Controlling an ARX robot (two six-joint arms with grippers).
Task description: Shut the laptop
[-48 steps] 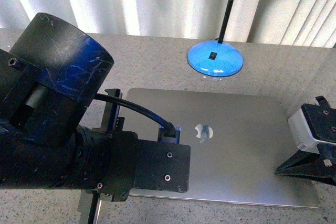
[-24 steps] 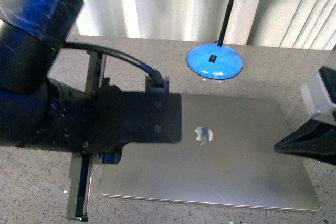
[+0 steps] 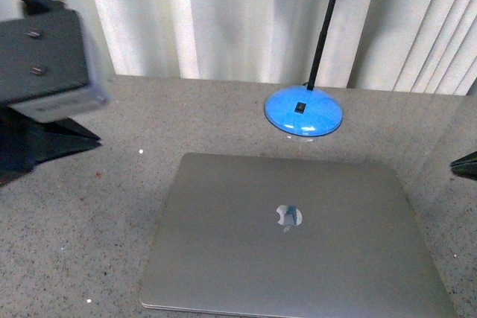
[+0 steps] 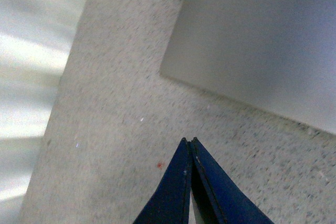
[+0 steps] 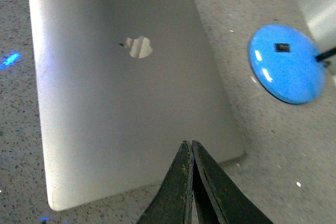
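Observation:
The silver-grey laptop [image 3: 291,243] lies shut and flat on the speckled table, lid up, with the apple logo [image 3: 288,217] showing. It also shows in the right wrist view [image 5: 121,87] and partly in the left wrist view [image 4: 262,45]. My left gripper [image 4: 189,141] is shut and empty, above bare table beside the laptop's corner. In the front view the left arm [image 3: 45,94] is raised at the far left. My right gripper [image 5: 188,143] is shut and empty, held over the laptop's edge; only a dark tip [image 3: 466,165] of the right arm shows at the front view's right edge.
A blue round lamp base [image 3: 303,113] with a thin black pole [image 3: 326,20] stands behind the laptop; it also shows in the right wrist view [image 5: 287,69]. White vertical blinds [image 3: 223,13] hang behind the table. A small red speck [image 4: 159,165] lies on the table.
My left arm has risen and pulled back to the far left, off the laptop lid. My right arm has withdrawn to the right edge. The laptop stays shut.

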